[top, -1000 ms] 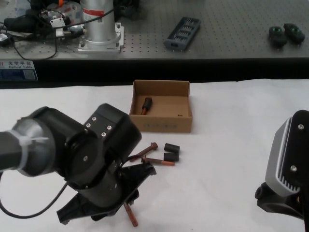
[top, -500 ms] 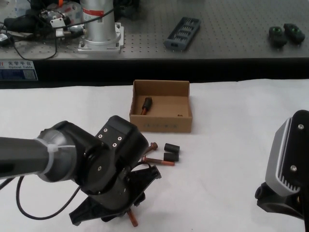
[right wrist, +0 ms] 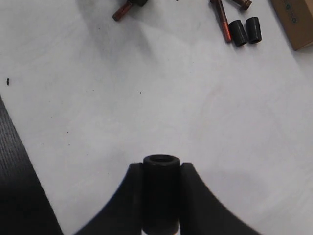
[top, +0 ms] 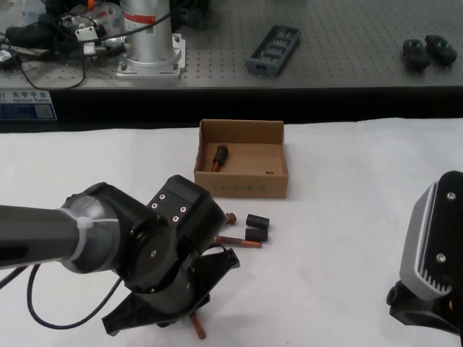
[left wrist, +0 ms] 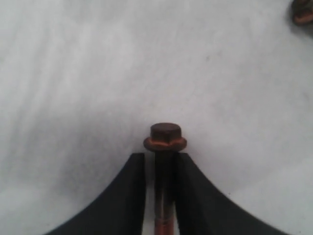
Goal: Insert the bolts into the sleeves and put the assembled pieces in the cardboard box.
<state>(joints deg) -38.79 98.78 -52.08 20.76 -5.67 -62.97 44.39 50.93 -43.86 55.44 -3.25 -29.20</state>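
My left gripper point(left wrist: 161, 161) is open around the shank of a rusty bolt point(left wrist: 165, 138), whose hex head sticks out past the fingertips just above the white cloth. In the high view that bolt point(top: 197, 327) pokes out under the left arm point(top: 159, 260) at the front left. My right gripper point(right wrist: 162, 169) is shut on a black sleeve point(right wrist: 161, 191) held over the cloth at the front right. Two black sleeves point(top: 257, 228) and two loose bolts point(top: 239, 242) lie in front of the cardboard box point(top: 242, 189). One assembled piece point(top: 218, 156) lies inside the box.
The white cloth point(top: 340, 217) covers the bench. Behind it runs a perforated metal table with a metal post point(top: 148, 36), cables and a dark tray point(top: 273, 49). The right arm's housing point(top: 434, 260) stands at the front right edge.
The left arm has shifted to the right. The right arm has sunk slightly.
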